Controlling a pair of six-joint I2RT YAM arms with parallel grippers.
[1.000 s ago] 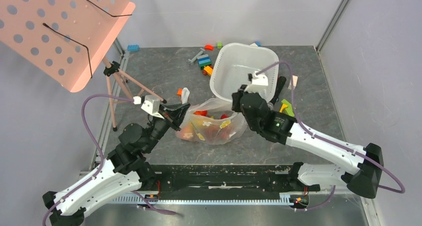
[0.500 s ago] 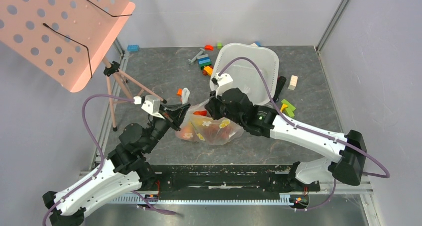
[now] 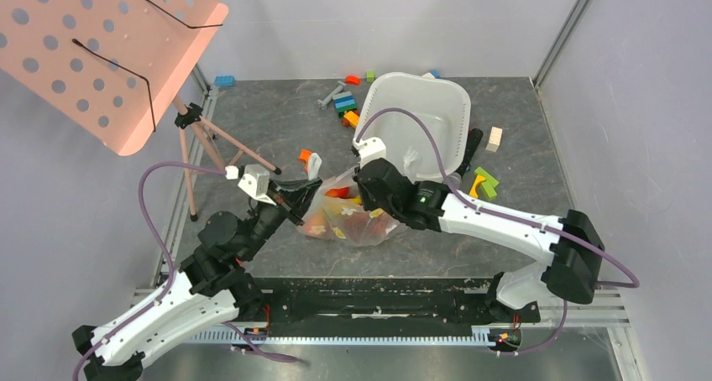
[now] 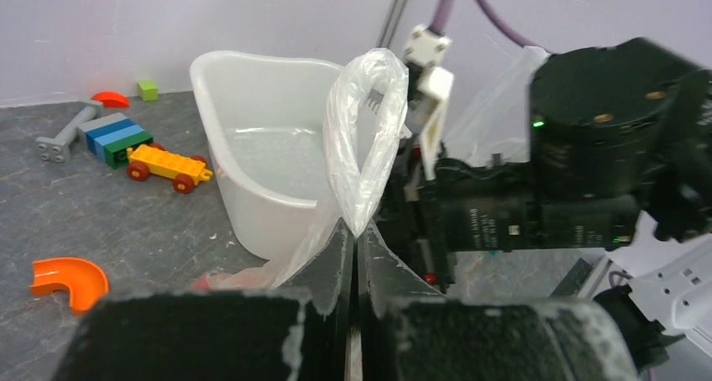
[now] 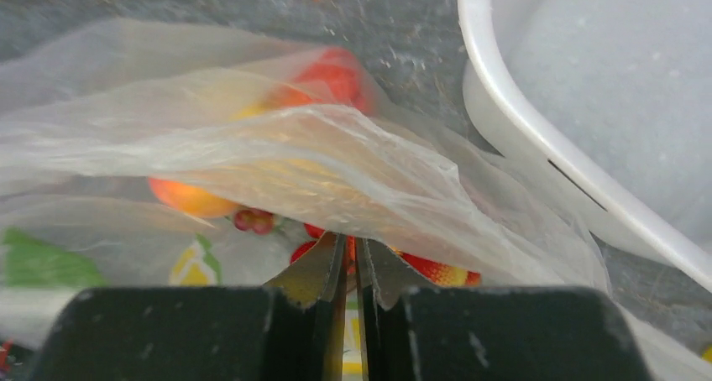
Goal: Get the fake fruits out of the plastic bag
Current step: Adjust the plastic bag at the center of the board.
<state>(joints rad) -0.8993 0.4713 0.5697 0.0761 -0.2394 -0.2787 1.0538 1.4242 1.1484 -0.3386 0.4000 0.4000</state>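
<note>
Left hand clamped on plastic bag handle, right hand closed against film over fake fruits, hold unclear

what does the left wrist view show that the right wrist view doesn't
Only left wrist: the left gripper shut on the plastic bag at its loop handle, the right arm behind it, and toy blocks. Only right wrist: the fake fruits seen through the film, with the right gripper closed at it. Both: the bag and the white basin.
</note>
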